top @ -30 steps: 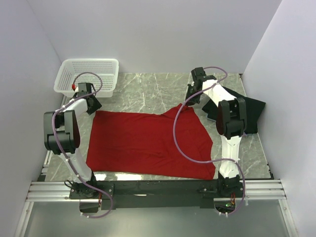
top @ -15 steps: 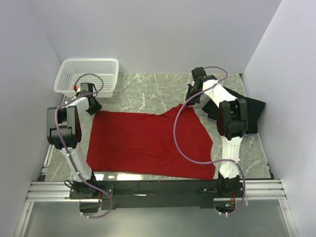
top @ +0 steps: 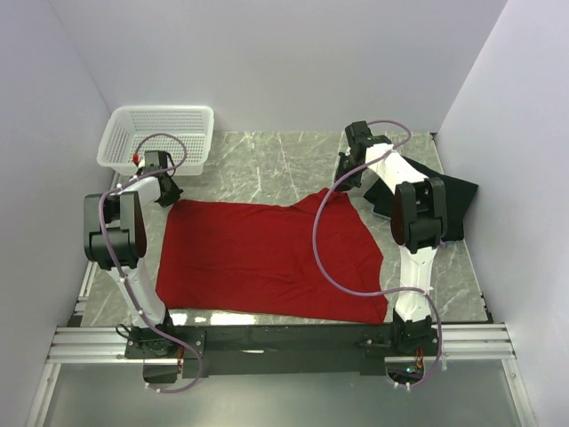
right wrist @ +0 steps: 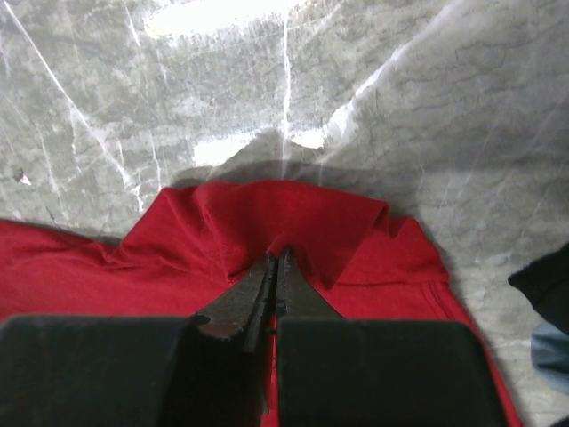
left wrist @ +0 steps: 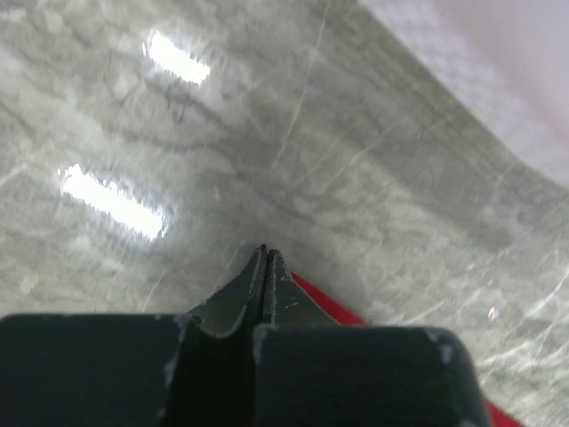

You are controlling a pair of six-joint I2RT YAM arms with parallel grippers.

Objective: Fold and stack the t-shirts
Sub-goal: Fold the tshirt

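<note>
A bright red t-shirt (top: 267,258) lies spread flat on the marble table. My left gripper (top: 169,197) is at its far left corner. In the left wrist view the gripper (left wrist: 265,252) is shut, with a red edge of the shirt (left wrist: 342,310) beside the tips. My right gripper (top: 342,182) is at the shirt's far right corner, and in the right wrist view the gripper (right wrist: 277,255) is shut on a puckered fold of the red cloth (right wrist: 293,213). A black t-shirt (top: 449,200) lies at the right. Its edge (right wrist: 547,276) and a light blue edge (right wrist: 553,351) show in the right wrist view.
A white mesh basket (top: 160,133) stands at the far left corner, just behind my left gripper. White walls close in the table on three sides. The arm bases and a black rail (top: 284,338) run along the near edge.
My left arm's elbow has shifted slightly to the right and away. Both grippers and the red shirt stay about where they were.
</note>
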